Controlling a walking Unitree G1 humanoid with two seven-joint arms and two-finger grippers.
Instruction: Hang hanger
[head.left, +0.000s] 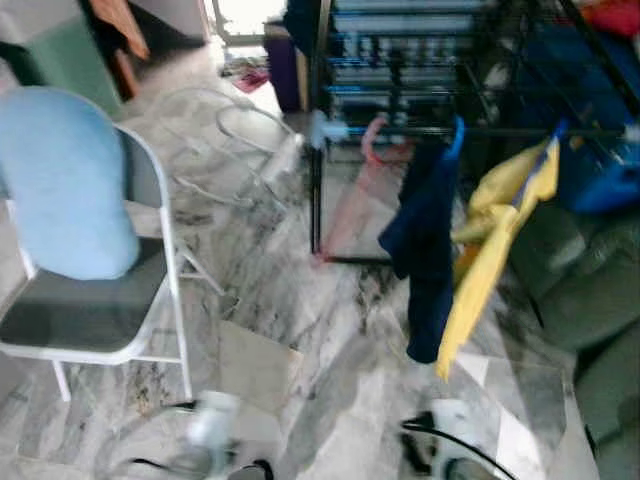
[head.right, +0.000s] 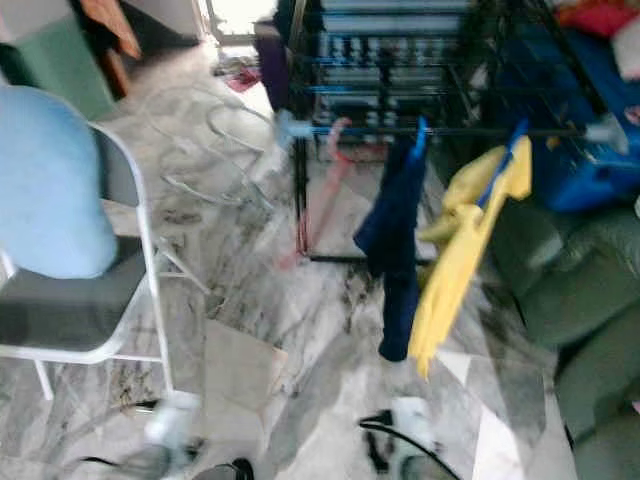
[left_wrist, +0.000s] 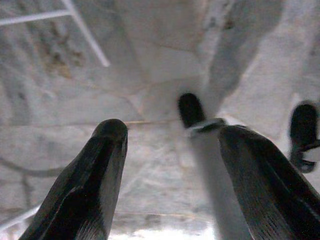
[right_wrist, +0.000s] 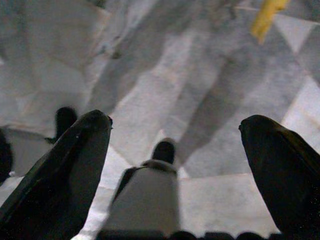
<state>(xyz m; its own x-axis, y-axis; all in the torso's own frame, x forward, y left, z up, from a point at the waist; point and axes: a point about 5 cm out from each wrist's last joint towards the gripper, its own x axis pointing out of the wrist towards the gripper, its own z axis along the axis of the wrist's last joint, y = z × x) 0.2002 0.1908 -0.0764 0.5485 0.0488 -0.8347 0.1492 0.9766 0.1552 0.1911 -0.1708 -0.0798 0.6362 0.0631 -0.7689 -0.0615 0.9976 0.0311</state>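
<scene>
- Left eye view: a black metal drying rack (head.left: 470, 100) stands ahead on the grey marble floor (head.left: 300, 300). From its front rail hang a navy blue garment on a blue plastic hanger (head.left: 425, 250), a yellow garment on a blue hanger (head.left: 500, 240), and a bare pink plastic hanger (head.left: 372, 140) just beside the navy one. A white metal folding chair with a pale blue cushion (head.left: 70, 200) stands to the left. Both arms hang low and blurred.
- Right eye view: same scene. The pink hanger looks light, stiff and smooth, likely to swing or slip; I'd grip it at the neck under the hook.
- Left wrist view: the left gripper (left_wrist: 172, 165) points at the floor, fingers apart, holding nothing.
- Right wrist view: the right gripper (right_wrist: 175, 160) likewise, fingers spread wide and empty.
</scene>
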